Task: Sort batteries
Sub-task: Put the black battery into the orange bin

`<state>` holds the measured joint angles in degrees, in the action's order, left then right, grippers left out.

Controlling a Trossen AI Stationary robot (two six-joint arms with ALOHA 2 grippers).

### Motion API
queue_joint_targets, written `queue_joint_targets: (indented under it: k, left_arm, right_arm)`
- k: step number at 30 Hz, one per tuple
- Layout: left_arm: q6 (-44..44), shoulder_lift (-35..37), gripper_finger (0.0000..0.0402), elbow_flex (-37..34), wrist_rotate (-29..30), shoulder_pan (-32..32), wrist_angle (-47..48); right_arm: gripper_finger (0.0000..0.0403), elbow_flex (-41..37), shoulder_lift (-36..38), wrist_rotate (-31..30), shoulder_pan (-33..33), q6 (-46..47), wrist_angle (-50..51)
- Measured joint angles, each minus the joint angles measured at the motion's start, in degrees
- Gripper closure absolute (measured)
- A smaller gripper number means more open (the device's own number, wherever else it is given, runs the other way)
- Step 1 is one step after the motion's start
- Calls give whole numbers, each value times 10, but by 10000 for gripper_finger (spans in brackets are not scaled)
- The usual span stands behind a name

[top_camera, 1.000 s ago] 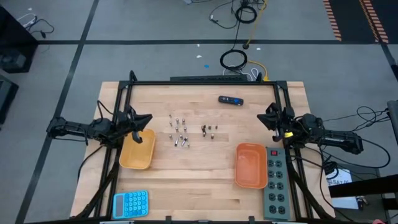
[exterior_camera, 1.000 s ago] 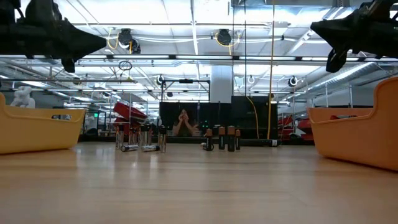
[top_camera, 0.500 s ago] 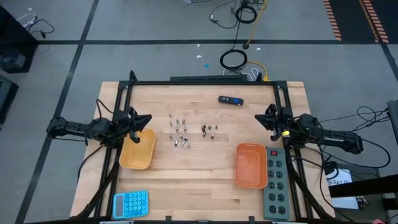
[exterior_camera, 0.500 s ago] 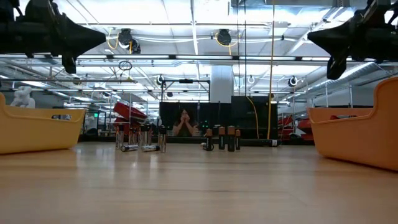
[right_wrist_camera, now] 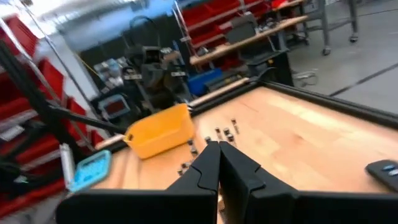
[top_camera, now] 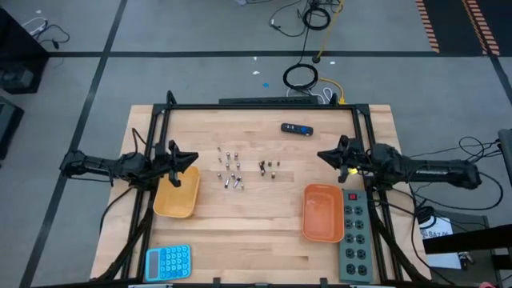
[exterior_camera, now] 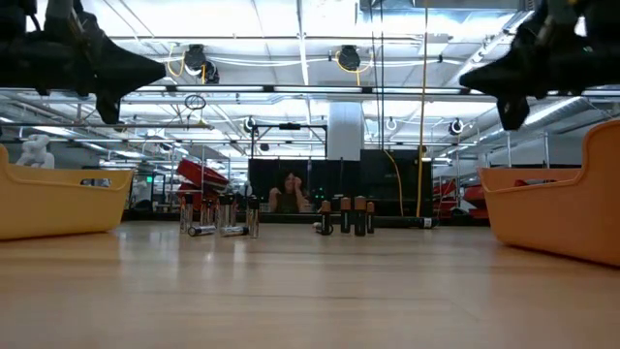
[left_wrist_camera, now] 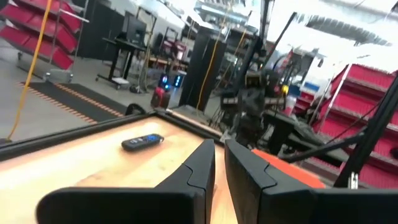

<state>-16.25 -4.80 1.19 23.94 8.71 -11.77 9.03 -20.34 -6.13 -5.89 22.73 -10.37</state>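
Observation:
Several silvery batteries [top_camera: 230, 168] and a few darker ones [top_camera: 270, 167] stand or lie on the wooden table [top_camera: 264, 232] at its middle; the low view shows the silvery [exterior_camera: 218, 215] and dark [exterior_camera: 347, 215] groups, most upright. My left gripper [top_camera: 194, 158] hovers empty over the yellow tray's [top_camera: 177, 192] far end, its fingers all but together [left_wrist_camera: 219, 149]. My right gripper [top_camera: 322, 155] is shut and empty [right_wrist_camera: 216, 149], in the air right of the dark batteries, beyond the orange tray [top_camera: 322, 212].
A black-and-blue oblong device [top_camera: 297, 129] lies near the far edge. A blue calculator [top_camera: 168, 262] sits at the near left, a grey power strip [top_camera: 355, 236] at the near right. A black frame [top_camera: 260, 106] borders the table. A person [exterior_camera: 291, 189] shows far behind.
My right gripper has moved toward the table's left edge, nearer the dark batteries, staying shut and sinking a little. The batteries and trays have not moved.

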Motion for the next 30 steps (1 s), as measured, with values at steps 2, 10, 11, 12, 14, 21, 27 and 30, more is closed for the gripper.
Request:
queue_joint_targets:
  k: [2,10,11,12,14,21,27,30]
  left_arm:
    - [0,-1,354,18,-1,0,31]
    - [2,-14,354,116,-2,0,184]
    - [0,-24,354,130,-2,0,206]
    - [-4,-35,354,144,-2,0,228]
    - [-14,-64,354,174,-2,0,263]
    - [-12,-189,348,246,-9,6,290]
    - [-9,-283,290,264,-7,21,269]
    - [-22,-316,261,280,-4,24,267]
  right_arm:
    - [403,34,-61,-19,15,-17,-2]
    - [399,182,-306,-59,75,-106,10]
    - [394,200,-330,-60,76,-114,18]
    - [387,217,-351,-60,79,-122,23]
    - [368,249,-388,-60,85,-143,30]
    - [256,333,-464,-60,106,-170,71]
    - [209,425,-513,-81,118,-135,249]
    - [213,471,-546,-91,140,-148,298]
